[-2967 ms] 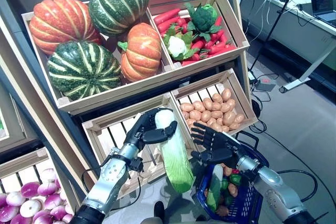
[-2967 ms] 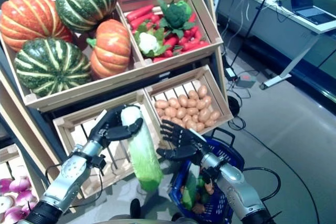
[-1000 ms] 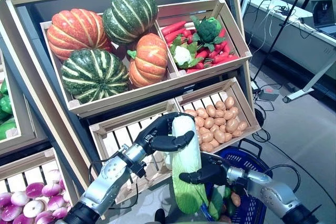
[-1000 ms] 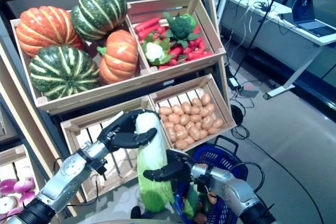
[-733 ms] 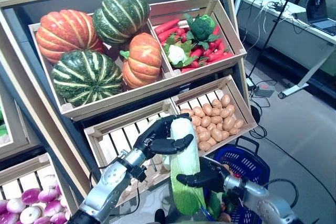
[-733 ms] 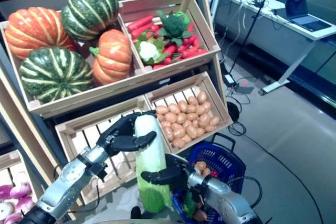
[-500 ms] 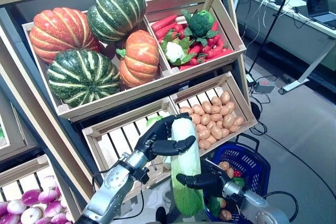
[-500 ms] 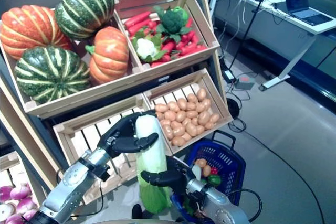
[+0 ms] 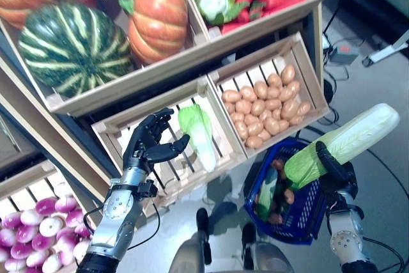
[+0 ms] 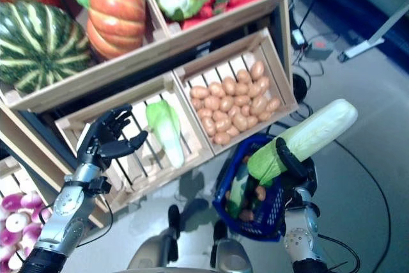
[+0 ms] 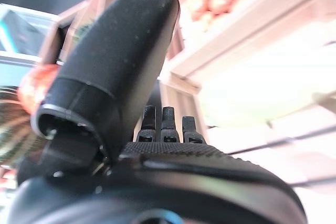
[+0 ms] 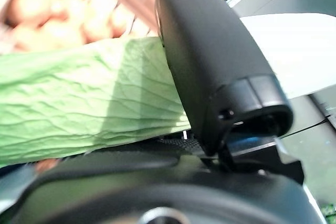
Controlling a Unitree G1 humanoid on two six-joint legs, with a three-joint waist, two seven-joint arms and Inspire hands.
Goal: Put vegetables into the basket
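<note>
While our right hand (image 9: 333, 169) grips the cabbage (image 9: 345, 143) over the basket (image 9: 305, 211), the drop could go wrong.

We see the thumb curled over the leafy green end, so the long white stalk juts well out past the hand and beyond the basket's far rim. Released at this slant, we judge it may tip on the rim and roll to the floor; the peppers and potatoes already at the basket's left side leave plenty of room. Our left hand (image 9: 148, 146) hangs empty with fingers spread before the slatted crate (image 9: 121, 136), just beside a second cabbage (image 9: 198, 136) lying inside it; a careless swing could knock that one.
</note>
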